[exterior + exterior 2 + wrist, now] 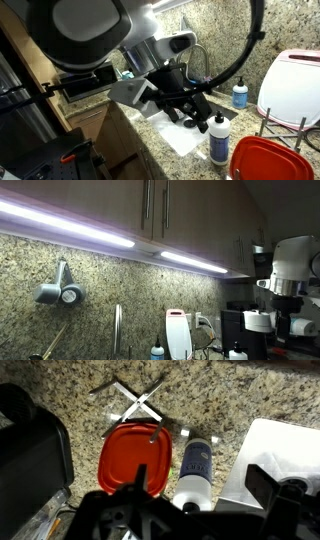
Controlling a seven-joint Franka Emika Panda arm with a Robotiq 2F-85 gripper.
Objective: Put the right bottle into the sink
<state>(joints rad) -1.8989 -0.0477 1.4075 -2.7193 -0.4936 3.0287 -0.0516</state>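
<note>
Bottle target is the white bottle [219,140] with black cap and bluish label, upright on the granite counter [225,20]. It touches nothing I can see. In the wrist view the white bottle [197,463] sits below the camera, with the red lid [135,458] just beside it on one side and the white sink basin on the other. A wire rack [135,400] lies further off. The smaller blue bottle [240,95] stands well apart and is the wrong one. The gripper [195,108] hovers above and beside the white bottle, jaws spread wide and holding nothing; both of its fingers [265,485] show in the lower part of the wrist view. The sink is partly hidden behind the arm, but its basin and drain show under the gripper. Judgement: this is the approach step, grasp not yet made. The bottle is tall and narrow, so an off-centre descent could tip it with a finger, sending it onto the red lid or rolling off. A grip on the cap alone may slip, and smooth plastic could twist in the jaws. The carry could also clip the faucet.
</note>
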